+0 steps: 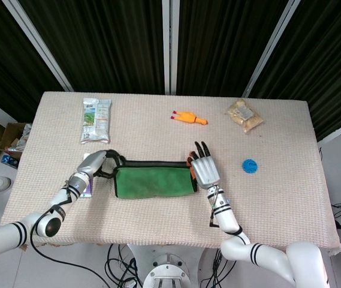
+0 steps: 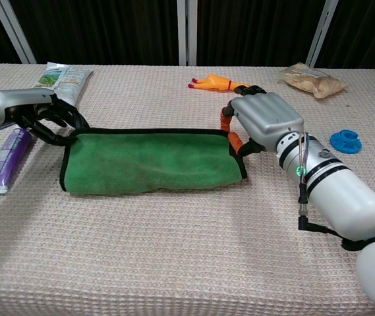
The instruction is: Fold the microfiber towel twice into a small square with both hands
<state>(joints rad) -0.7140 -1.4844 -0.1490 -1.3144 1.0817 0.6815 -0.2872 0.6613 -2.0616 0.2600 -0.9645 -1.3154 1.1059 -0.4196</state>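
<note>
First fold done — the green microfiber towel (image 2: 151, 161) lies mid-table as a long strip. My left hand (image 2: 45, 118) pinches its left far corner; my right hand (image 2: 263, 118) holds the right end. Next — carry one end across onto the other.

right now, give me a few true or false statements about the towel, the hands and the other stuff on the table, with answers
1. The green towel lies as a long strip, folded once. True.
2. The left hand is at the towel's left far corner. True.
3. The right hand hovers over the blue round thing. False: it is at the towel's right end, and the blue thing lies apart, further right.
4. The toy chicken lies on top of the towel. False: it lies on the table beyond the towel.
5. A purple tube lies on the table left of the towel. True.
6. The towel is already a small square. False: the second fold is not yet done.
</note>
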